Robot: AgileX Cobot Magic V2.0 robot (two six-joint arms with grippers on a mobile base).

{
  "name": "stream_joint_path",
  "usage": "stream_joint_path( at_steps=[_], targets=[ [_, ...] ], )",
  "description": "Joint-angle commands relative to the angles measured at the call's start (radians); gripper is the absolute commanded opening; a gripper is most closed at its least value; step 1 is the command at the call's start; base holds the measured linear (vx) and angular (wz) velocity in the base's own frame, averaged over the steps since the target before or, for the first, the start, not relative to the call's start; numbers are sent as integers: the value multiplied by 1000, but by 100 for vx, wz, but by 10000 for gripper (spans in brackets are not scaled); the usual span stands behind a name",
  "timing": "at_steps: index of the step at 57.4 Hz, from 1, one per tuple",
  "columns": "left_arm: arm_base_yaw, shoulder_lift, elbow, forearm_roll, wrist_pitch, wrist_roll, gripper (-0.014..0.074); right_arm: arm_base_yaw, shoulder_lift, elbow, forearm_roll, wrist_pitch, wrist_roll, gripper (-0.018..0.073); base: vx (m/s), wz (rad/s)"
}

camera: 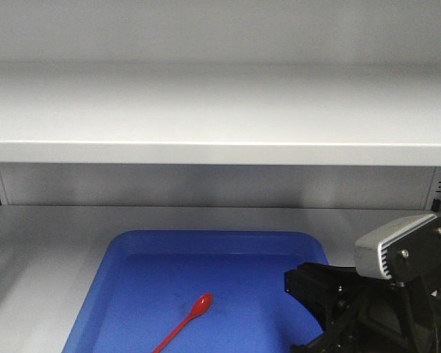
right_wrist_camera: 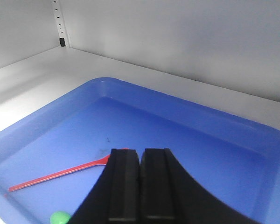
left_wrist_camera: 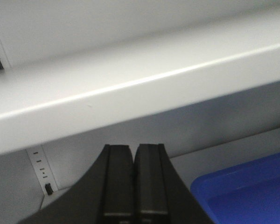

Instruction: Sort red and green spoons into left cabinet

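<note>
On the lower shelf of the white metal cabinet [camera: 220, 213] lies a shallow blue plastic tray [camera: 125, 254], and inside it, near its front, we see a thin red plastic spoon [camera: 185, 323]. Its bowl points to the far right and its handle runs toward the near left, flat on the tray floor. In the right wrist view, a small round green plastic thing [right_wrist_camera: 60, 217] shows at the near edge of the tray; we judge it is the bowl of the green spoon, but the rest is hidden.

Our right hand [right_wrist_camera: 140, 186] hovers over the near right part of the tray, with its two black fingers pressed together and nothing between them. It is near the red spoon bowl, but we cannot tell if it touches anything. Our left hand [left_wrist_camera: 132, 186] is also closed and empty. It is held higher, in front of the edge of the upper white shelf [left_wrist_camera: 140, 88], with only a corner of the tray at its right.

We judge that no spoon is picked yet. Because the spoons lie flat and thin, the right hand must first open and come down low to catch the handle.
</note>
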Motion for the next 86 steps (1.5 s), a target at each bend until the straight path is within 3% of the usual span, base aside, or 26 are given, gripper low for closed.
stream_joint_path(
  at_steps=[1,11,20,31,40,45,53,86],
  targets=[
    [16,-62,14,-3,-118,-28,-3,-2,-20,-36,-3,-73,-7,-3,0,0],
    [73,-205,203,4,-208,-144,-3,-2,-20,-36,-3,-73,-7,-3,0,0],
    [117,-383,415,2,-212,-217,-3,-2,-20,-36,-3,-73,-7,-3,0,0],
    [127,-605,668,4,-210,-220,-3,-2,-20,-36,-3,-73,-7,-3,0,0],
    [127,-734,787,4,-210,-220,-3,-2,-20,-36,-3,-73,-7,-3,0,0],
    [127,-744,792,15,-164,-220,-3,-2,-20,-36,-3,-73,-7,-3,0,0],
    [121,-745,794,108,-148,-220,-3,-2,-20,-36,-3,-68,-7,-3,0,0],
    [123,-745,793,105,-148,-220,-3,-2,-20,-36,-3,-65,-7,-3,0,0]
  ],
)
